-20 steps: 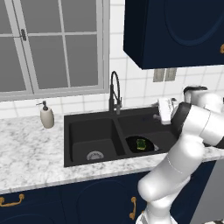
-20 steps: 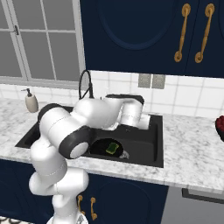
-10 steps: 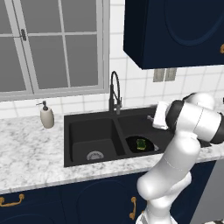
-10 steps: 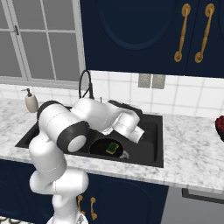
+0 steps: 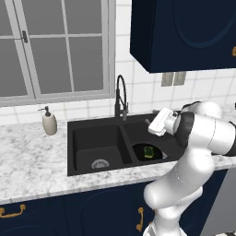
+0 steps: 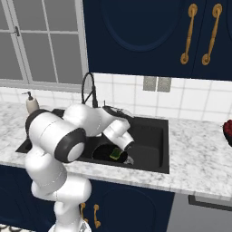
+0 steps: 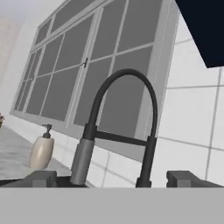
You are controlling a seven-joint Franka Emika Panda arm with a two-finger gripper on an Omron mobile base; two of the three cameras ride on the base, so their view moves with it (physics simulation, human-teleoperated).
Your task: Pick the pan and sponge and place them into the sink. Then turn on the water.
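The black pan (image 5: 139,151) lies in the right basin of the black sink (image 5: 92,138), with the yellow-green sponge (image 5: 149,151) resting inside it. From the right base view, the pan (image 6: 103,153) and sponge (image 6: 116,154) sit low in the sink (image 6: 152,145), partly behind my forearm. My gripper (image 5: 150,122) hovers above the right basin, pointing left at the arched black faucet (image 5: 120,97). In the hand view the gripper (image 7: 113,179) is open with nothing in it, and the faucet (image 7: 127,118) rises straight ahead between its tips. No stream shows under the spout.
A cream soap dispenser (image 5: 49,122) stands on the marble counter left of the sink, also in the hand view (image 7: 41,151). A window fills the wall behind the faucet. Dark blue cabinets (image 5: 184,32) hang overhead. A red object (image 6: 228,131) sits at the counter's far right.
My hand has shifted a little left above the right basin, closer to the faucet. Pan and sponge have not moved.
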